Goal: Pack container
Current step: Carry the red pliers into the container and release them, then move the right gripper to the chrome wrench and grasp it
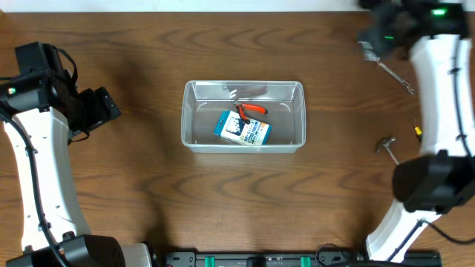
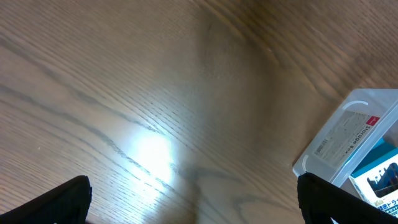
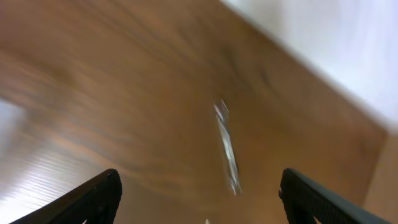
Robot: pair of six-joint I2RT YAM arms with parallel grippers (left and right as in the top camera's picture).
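The clear plastic container (image 1: 191, 111) stands mid-table, and its corner (image 2: 323, 152) shows at the right of the left wrist view. Inside it lie a blue-and-white box (image 1: 243, 130) (image 2: 379, 174) and red-handled pliers (image 1: 252, 110). My left gripper (image 1: 110, 105) (image 2: 196, 205) hangs open over bare wood to the container's left, holding nothing. My right gripper (image 1: 369, 43) (image 3: 199, 205) is open at the far right back, above a slim metal tool (image 1: 395, 75) (image 3: 226, 146) lying on the table. That view is blurred.
A small T-shaped metal tool (image 1: 387, 145) lies on the right side of the table, partly beside my right arm. A yellow bit (image 1: 418, 132) peeks out next to that arm. The table's back edge and a pale wall (image 3: 336, 43) lie beyond the slim tool.
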